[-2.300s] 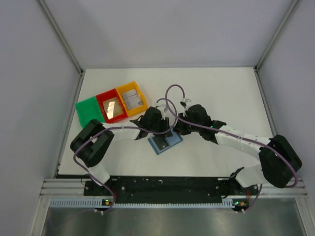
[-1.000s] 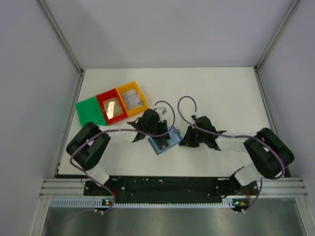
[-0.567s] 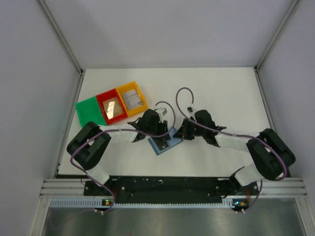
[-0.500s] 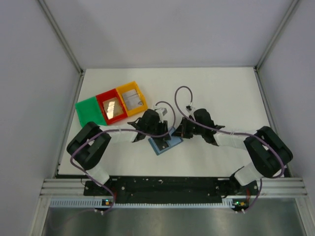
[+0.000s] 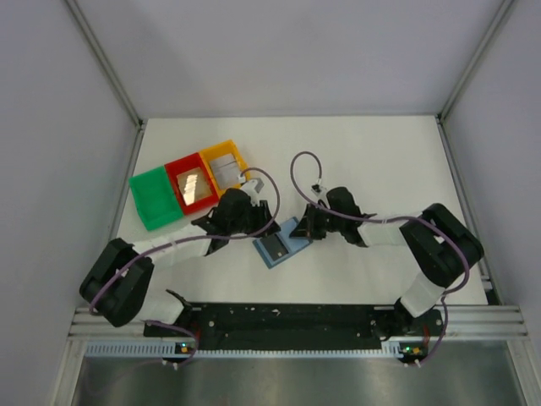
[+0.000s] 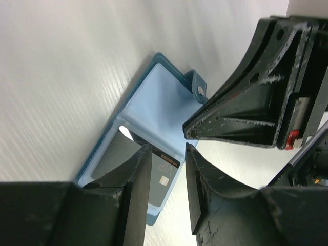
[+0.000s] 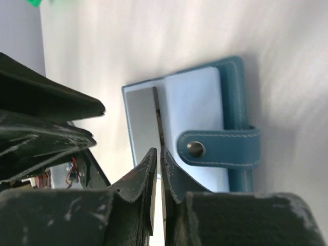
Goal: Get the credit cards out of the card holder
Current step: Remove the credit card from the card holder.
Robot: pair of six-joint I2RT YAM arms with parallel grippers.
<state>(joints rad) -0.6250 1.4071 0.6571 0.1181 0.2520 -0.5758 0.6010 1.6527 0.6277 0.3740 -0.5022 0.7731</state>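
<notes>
The blue card holder [image 5: 276,249] lies open on the white table between both arms. Its near pocket holds a grey credit card [image 6: 163,174] marked VIP; the far pale-blue pocket [image 6: 161,102] with the snap strap [image 7: 218,149] shows nothing in it. My left gripper [image 6: 166,151] hovers open just above the card, one finger over it and the other off to its right. My right gripper [image 7: 158,152] is shut, its tips at the fold beside the card's dark top edge [image 7: 156,113]. Whether they pinch anything I cannot tell. In the top view, the left gripper [image 5: 262,230] and right gripper [image 5: 302,230] flank the holder.
Green [image 5: 152,200], red [image 5: 173,169] and yellow [image 5: 221,150] trays stand in a row at the left rear. The red tray holds a shiny card [image 5: 195,185] and the yellow one a grey card [image 5: 228,174]. Metal frame posts rise at the back corners.
My right gripper has come down at the holder's right side. The left arm has swung its elbow out left, and its gripper has shifted slightly left over the holder.
</notes>
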